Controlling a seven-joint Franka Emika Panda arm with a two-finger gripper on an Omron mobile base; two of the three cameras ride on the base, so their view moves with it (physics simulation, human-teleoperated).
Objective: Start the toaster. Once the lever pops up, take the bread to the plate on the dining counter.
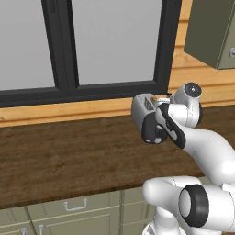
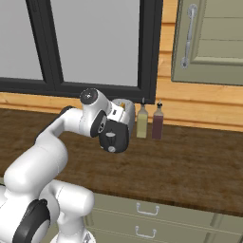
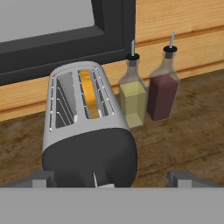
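Note:
A silver toaster [image 3: 85,127] with a dark front end stands on the wooden counter below the window. The bread [image 3: 90,94], a tan slice, sits upright in its right slot; the left slot holds nothing. A small pale lever [image 3: 97,180] shows low on the dark front end. My gripper [image 3: 113,179] hovers just in front of that end and slightly above it. It is open wide, one fingertip on each side and nothing between them. From the base views my hand covers only part of the toaster [image 1: 143,104] [image 2: 124,110]. The plate and the dining counter are out of view.
Two glass bottles stand right of the toaster against the wall: a yellow oil bottle [image 3: 132,98] [image 2: 142,122] and a dark red one [image 3: 162,94] [image 2: 157,122]. A wall cabinet [image 2: 209,42] hangs above right. Pale green drawers [image 1: 73,211] sit under the counter.

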